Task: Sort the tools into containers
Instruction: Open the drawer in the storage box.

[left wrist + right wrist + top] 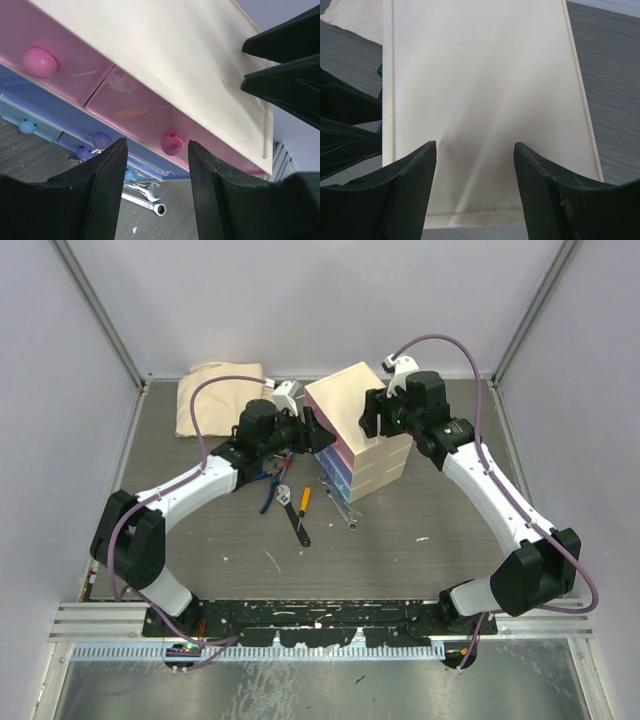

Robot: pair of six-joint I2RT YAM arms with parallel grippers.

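Your cream chest (352,410) stood mid-frame on the desk (430,530). Both gaped, released: the left tool (156,150) before the knob (172,144) of a pink drawer (135,107), the right tool (475,147) above the chest's top. Lower left of it lay pliers (268,495), wrench (300,530) and spanners (345,518).

Crumpled cream cloth (216,396), far-left corner of grey table (420,515)

overhead view; wrist cameras close on chest (352,408)
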